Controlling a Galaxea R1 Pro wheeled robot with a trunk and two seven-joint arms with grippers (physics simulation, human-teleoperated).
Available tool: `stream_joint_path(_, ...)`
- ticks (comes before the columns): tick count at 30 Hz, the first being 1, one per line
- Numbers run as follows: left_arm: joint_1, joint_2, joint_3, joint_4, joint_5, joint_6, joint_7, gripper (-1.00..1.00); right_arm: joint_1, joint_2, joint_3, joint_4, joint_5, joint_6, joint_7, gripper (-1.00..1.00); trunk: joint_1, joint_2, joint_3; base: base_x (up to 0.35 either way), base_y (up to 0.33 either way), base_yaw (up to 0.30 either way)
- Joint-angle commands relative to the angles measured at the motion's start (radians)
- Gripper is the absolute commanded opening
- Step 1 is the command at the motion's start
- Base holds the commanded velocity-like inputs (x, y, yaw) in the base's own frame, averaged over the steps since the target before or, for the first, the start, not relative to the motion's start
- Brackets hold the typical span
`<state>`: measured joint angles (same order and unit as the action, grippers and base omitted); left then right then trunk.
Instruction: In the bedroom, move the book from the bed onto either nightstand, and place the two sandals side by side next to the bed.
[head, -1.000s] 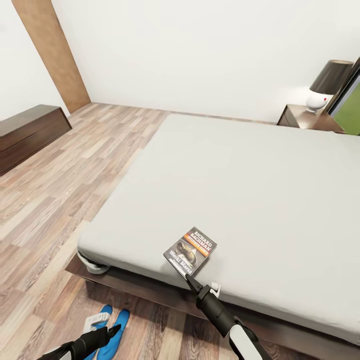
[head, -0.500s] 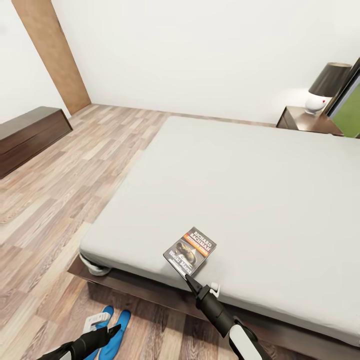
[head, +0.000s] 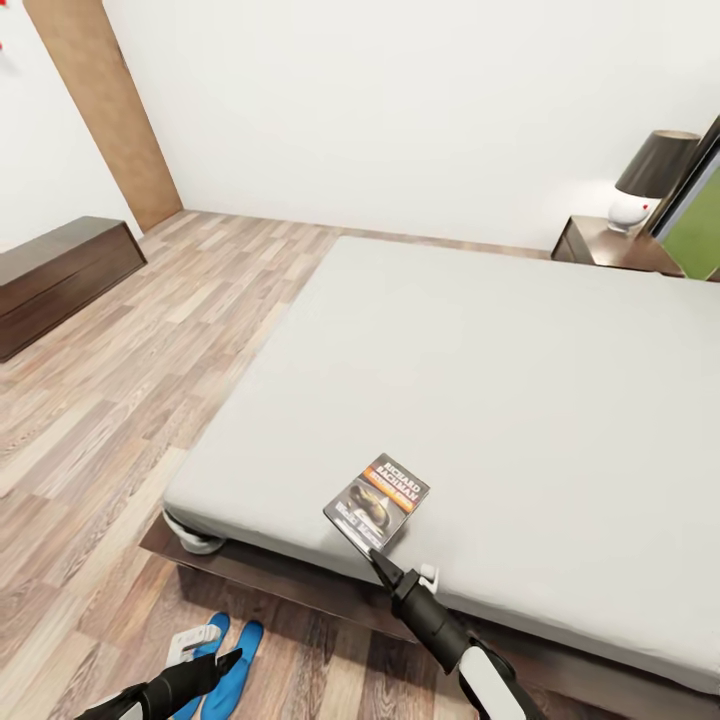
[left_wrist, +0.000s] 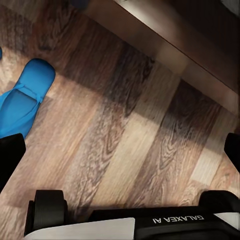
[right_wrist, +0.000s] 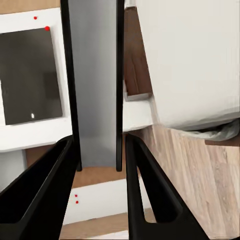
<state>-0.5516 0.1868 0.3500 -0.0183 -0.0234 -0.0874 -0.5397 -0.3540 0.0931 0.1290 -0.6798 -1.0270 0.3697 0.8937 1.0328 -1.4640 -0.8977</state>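
The right pincer (head: 372, 560) pinches the book (head: 377, 499) by its near corner, and the book has come up slightly off the bed (head: 500, 380): over the last second its near edge has tilted higher above the grey mattress, close to the near long side of the bed. In the right wrist view the 2 fingers (right_wrist: 145, 190) are pressed against the book's thin edge (right_wrist: 95, 85), seen end-on between them. The whole head picture has also slid a little, so the camera has moved, not the room. I judge the lift is just under way and the carry to a nightstand is the step to come.

The nightstand (head: 612, 245) stands past the far corner of the bed, with a dark-shaded lamp (head: 650, 175) on its top; only the bare part beside the lamp could take the book. It lies well apart from the book, across the full mattress, so the robot will probably have to drive around the bed.

The left pincer (head: 228, 662) hangs low beside the near long side of the bed, above the floor, its jaws spread with nothing between them. The 2 sandals (head: 225, 655) lie on the planks just beside the bed's near long side, one partly behind the left arm. A long dark bench (head: 60, 275) stands by the wall, well apart from the bed.
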Motion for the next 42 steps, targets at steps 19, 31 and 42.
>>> stream_joint_path(19, -0.001, 0.0, 0.002, 0.001, -0.003, -0.005, -0.008, 1.0, 0.004, -0.489, 0.098, 0.132, 0.321, 0.083, 0.377, -1.0, -0.073, 0.133, 0.059, 0.0, 0.0, 0.0)
stream_joint_path(31, 0.012, -0.025, 0.003, 0.002, -0.003, -0.006, -0.011, 1.0, 0.004, -0.479, 0.098, 0.309, 0.504, 0.038, 0.379, -1.0, -0.119, 0.217, 0.097, 0.0, 0.0, 0.0)
stream_joint_path(42, 0.017, -0.027, 0.003, 0.001, -0.003, -0.006, -0.011, 1.0, 0.004, -0.478, 0.098, 0.321, 0.508, -0.096, 0.381, -1.0, -0.161, 0.294, 0.131, 0.0, 0.0, 0.0)
